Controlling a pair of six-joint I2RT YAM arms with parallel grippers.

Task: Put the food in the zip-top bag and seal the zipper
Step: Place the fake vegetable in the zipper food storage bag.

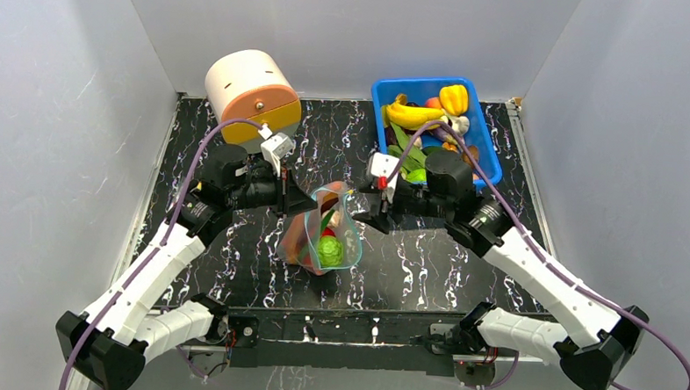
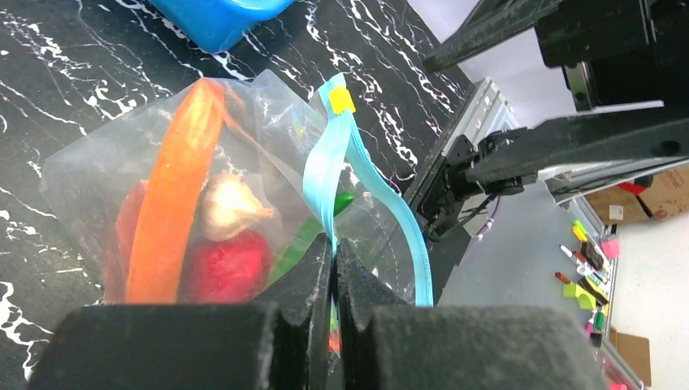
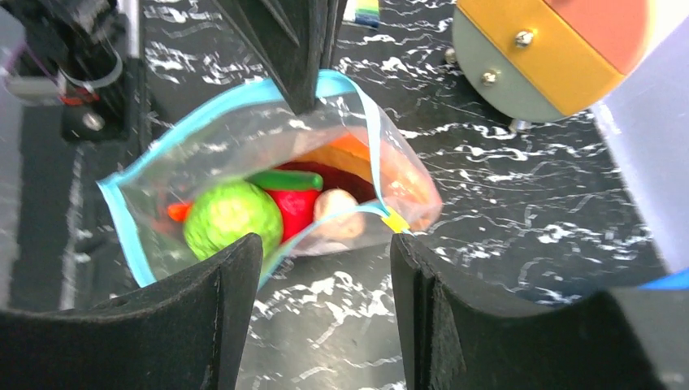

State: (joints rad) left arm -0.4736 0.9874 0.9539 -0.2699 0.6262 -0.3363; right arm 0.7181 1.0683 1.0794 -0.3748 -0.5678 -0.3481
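From above, the zip-top bag [image 1: 326,240] stood open-mouthed at the middle of the black marbled surface [image 1: 426,269], between the two arms. More food [image 1: 415,115] filled the blue bin [image 1: 486,157] at the far right corner.

In the left wrist view, the left jaws were clamped on the teal zipper [image 2: 325,175], with a carrot [image 2: 175,195] inside the bag.

In the right wrist view, the right jaws stood apart, holding nothing, facing the bag's mouth and a round green vegetable [image 3: 231,215].

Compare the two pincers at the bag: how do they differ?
The left pincer is shut, pinching the blue strip of the bag; the right pincer is open and holds nothing. The left reaches in from the bag's left, the right from its right. Both sit by its open mouth.
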